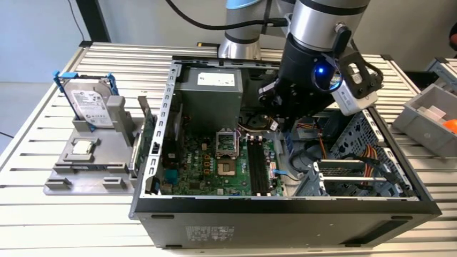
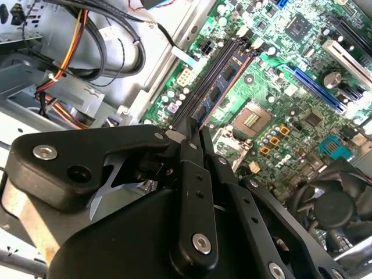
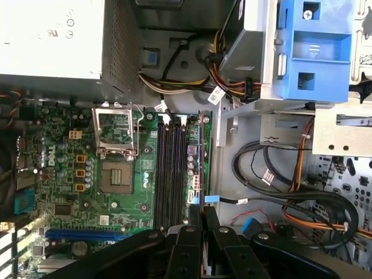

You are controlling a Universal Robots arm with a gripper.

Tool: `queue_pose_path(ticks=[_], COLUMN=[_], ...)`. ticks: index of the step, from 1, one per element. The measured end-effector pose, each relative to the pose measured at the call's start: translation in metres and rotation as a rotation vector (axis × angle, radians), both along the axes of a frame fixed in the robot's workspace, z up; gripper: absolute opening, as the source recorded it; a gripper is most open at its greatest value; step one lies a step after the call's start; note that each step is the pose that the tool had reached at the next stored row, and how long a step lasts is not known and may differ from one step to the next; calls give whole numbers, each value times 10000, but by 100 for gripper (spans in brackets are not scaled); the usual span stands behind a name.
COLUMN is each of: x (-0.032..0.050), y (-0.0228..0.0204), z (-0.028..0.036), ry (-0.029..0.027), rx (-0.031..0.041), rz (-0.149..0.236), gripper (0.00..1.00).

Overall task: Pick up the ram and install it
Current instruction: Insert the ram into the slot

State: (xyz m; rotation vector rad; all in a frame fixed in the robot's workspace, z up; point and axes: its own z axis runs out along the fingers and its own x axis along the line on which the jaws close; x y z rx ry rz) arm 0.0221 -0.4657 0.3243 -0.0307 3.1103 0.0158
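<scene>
Ram point(image 2: 224, 81) sits edge-on between the fingers point(image 2: 187, 174) of the gripper point(image 2: 195, 132), a thin dark-blue board with flat black chips. It hangs in the air beside the memory slots, toward the cable side of the motherboard point(image 3: 145, 192). Claw is nearly closed, pinched on the stick's upper edge, so the narrow grip keeps the board upright and parallel to the slots. In the first wrist view the ram point(image 3: 200, 157) reads as one thin blue line beside the empty black memory slots point(image 3: 168, 168). It is not yet seated.

Gripper point(image 1: 275, 120) reaches straight down into the open PC case point(image 1: 286, 219), matte black links with silver screws. The board is glossy green and densely studded, with a square metal CPU socket point(image 3: 116, 174). A hard drive point(image 1: 89, 104) in blue rails stands in a grey holder on the ribbed metal table point(image 1: 43, 225), well apart.
</scene>
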Motion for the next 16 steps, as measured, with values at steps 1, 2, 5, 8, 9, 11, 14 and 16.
queue_pose_path(ticks=[1, 2, 5, 8, 9, 11, 14, 16], x=[0, 0, 0, 1, 1, 2, 2, 2], y=[0, 0, 0, -1, -2, -2, -2, -2], z=[-37, -56, -96, -98, -111, -146, -201, -238], ry=[0, 1, 1, 1, 0, 1, 0, 0], rx=[0, -4, -31, -35, -33, -34, -33, -34], rz=[0, 0, -1, -1, -2, -9, -10, -22], gripper=[0, 0, 0, 0, 0, 0, 0, 0])
